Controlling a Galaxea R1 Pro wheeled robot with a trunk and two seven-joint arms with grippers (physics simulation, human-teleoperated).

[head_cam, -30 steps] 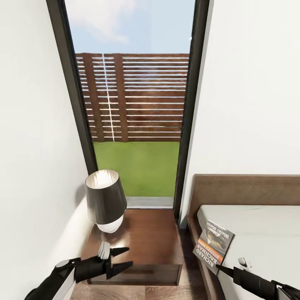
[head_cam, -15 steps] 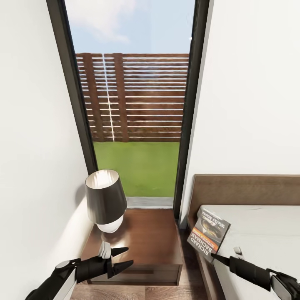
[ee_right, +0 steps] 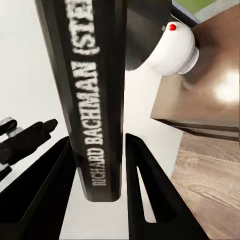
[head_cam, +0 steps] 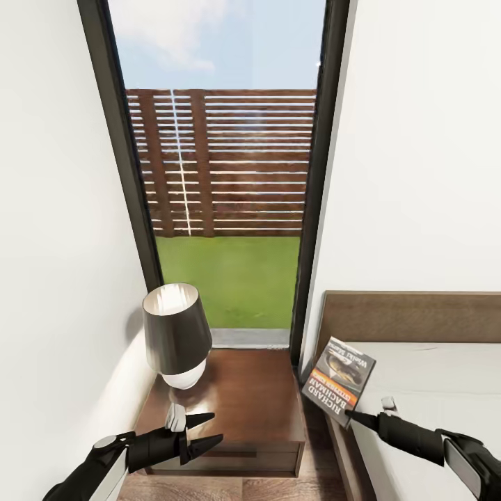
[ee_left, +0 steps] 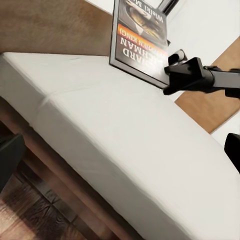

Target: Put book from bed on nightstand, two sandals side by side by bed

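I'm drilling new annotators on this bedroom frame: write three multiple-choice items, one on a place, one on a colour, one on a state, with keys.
1. Where is the book?
A. flat on the mattress
B. held above the bed's edge, near the nightstand
C. on the floor

2. What colour is the lamp's shade?
A. dark
B. red
C. yellow

3. What is the right gripper doing?
A. hanging open
B. resting on the nightstand
C. clamping the book

Answers: B, it is tilted in the air; A, dark shade over a white base; C, fingers flank the spine.
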